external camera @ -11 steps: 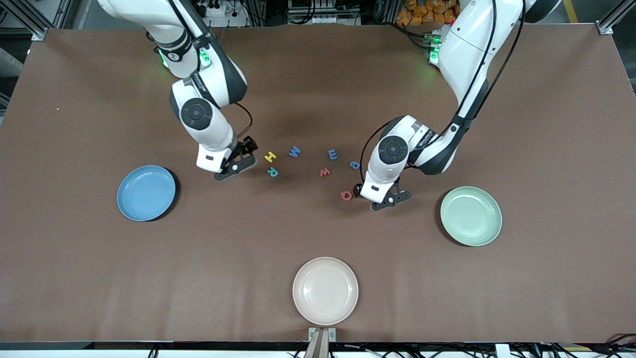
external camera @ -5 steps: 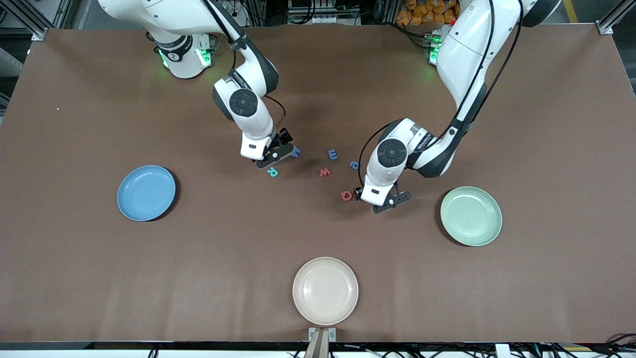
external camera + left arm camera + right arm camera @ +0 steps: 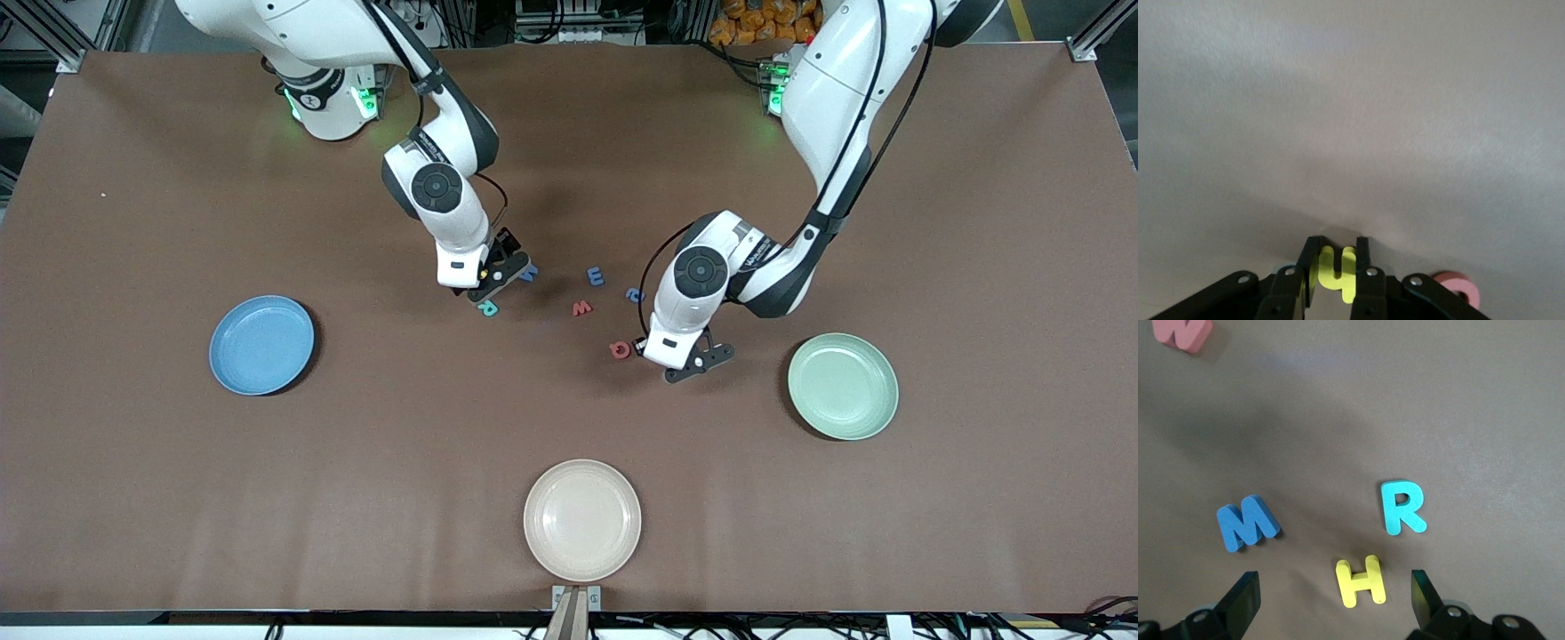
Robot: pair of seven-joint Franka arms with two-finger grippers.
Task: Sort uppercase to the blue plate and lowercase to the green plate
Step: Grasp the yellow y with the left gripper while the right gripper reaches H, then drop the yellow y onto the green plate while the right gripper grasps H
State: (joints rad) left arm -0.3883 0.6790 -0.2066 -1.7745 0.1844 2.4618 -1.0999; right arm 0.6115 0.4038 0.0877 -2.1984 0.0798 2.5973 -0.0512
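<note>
My left gripper [image 3: 1335, 250] is shut on the small yellow h [image 3: 1337, 270], low at the table beside the red Q [image 3: 1457, 288]. In the front view that gripper [image 3: 640, 345] sits next to the Q [image 3: 620, 349] and hides the h. My right gripper [image 3: 1333, 583] stands open over the yellow H [image 3: 1361, 581], which lies between its fingers. The teal R [image 3: 1403, 507] and the blue M [image 3: 1247, 522] lie close by. The blue plate [image 3: 261, 345] sits toward the right arm's end of the table. The green plate [image 3: 842, 386] sits toward the left arm's end.
A blue E-shaped letter [image 3: 596, 276], a red w [image 3: 581, 308] and a round blue letter [image 3: 634, 294] lie between the two grippers. A cream plate [image 3: 582, 520] rests near the table's front edge. Both coloured plates hold nothing.
My left gripper has closed on the yellow h. The right arm has swung from near the blue plate's side over to the H and stays open.
</note>
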